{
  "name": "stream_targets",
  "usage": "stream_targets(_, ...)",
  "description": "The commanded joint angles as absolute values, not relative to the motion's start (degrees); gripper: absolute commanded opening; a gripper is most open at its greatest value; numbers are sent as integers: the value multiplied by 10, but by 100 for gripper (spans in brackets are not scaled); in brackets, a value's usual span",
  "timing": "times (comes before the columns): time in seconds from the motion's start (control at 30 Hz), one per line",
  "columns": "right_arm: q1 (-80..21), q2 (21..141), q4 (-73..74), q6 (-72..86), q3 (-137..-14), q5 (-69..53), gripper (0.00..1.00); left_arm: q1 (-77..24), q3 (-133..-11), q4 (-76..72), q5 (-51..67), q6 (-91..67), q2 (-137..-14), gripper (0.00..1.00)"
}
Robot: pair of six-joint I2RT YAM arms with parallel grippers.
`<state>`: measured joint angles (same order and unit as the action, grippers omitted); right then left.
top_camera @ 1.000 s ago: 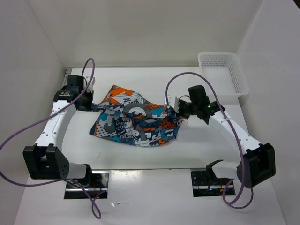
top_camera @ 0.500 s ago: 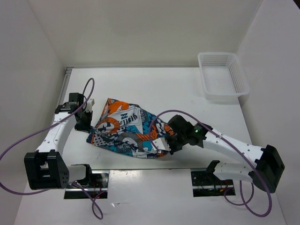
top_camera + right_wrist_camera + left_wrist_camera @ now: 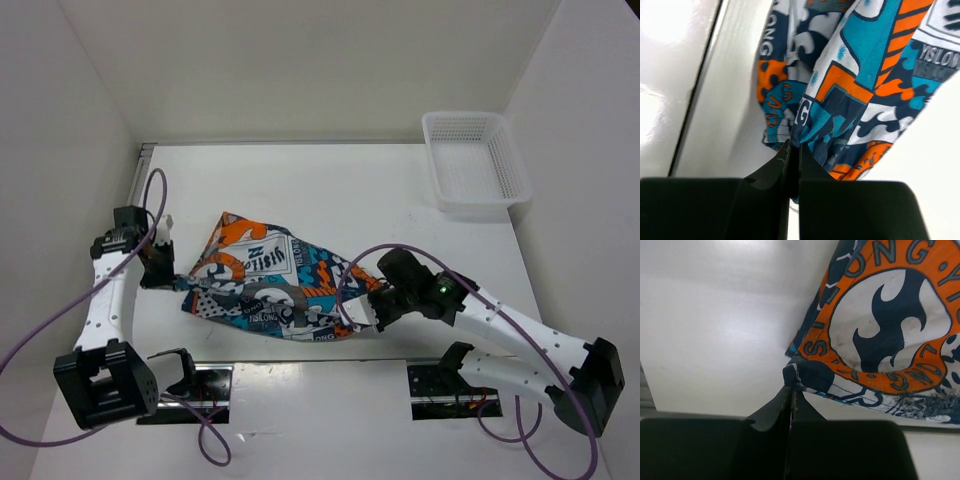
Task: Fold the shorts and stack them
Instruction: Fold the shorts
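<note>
The printed shorts (image 3: 270, 282) lie stretched out near the front of the white table, orange, teal, grey and black. My left gripper (image 3: 172, 278) is shut on their left corner; in the left wrist view the jaws pinch a dark hem corner (image 3: 800, 376) beside a big orange and white logo (image 3: 885, 325). My right gripper (image 3: 368, 312) is shut on their right edge; the right wrist view shows the jaws closed on bunched teal and navy cloth (image 3: 810, 135). The cloth is pulled taut between the two grippers.
A white mesh basket (image 3: 476, 160) stands at the back right corner. The table's front edge (image 3: 300, 362) runs just below the shorts. White walls close in the left, back and right sides.
Both grippers have dragged the shorts toward the front edge of the table. The left gripper and the right gripper both moved forward, so the cloth is stretched flatter and longer.
</note>
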<state>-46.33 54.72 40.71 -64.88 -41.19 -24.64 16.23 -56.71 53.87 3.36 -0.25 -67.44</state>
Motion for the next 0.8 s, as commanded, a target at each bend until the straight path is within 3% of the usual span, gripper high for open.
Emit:
stream_targets(0.0,-483,564,403,-651,-389,-239,0,152,-496,562,-3,0,-622,0)
stream_targets(0.13,-483,584,392,-688,-367,-228,4,135,-447,543,-48,0,-579,0)
stream_targets(0.2,-490,578,386,-694,-356,-228,37,134,-412,513,-67,0,-569,3)
stream_targets(0.23,-498,571,386,-700,-351,-228,54,134,-404,507,-73,0,-569,13)
stream_targets(0.27,-507,557,381,-693,-351,-228,97,134,-403,507,-73,0,-569,28)
stream_targets(0.3,-507,549,372,-680,-356,-228,100,134,-397,507,-73,0,-575,48)
stream_targets(0.37,-512,527,392,-659,-386,-228,100,134,-403,501,-78,0,-591,65)
stream_targets(0.5,-512,476,382,-547,-484,-207,100,163,-465,495,-63,0,-606,72)
stream_targets(0.57,-500,469,344,-480,-514,-155,95,170,-543,495,1,0,-628,74)
stream_targets(0.67,-423,552,302,-370,-514,-162,81,138,-623,464,70,0,-715,77)
stream_targets(0.77,-300,667,302,-322,-530,-226,78,94,-659,437,86,0,-832,83)
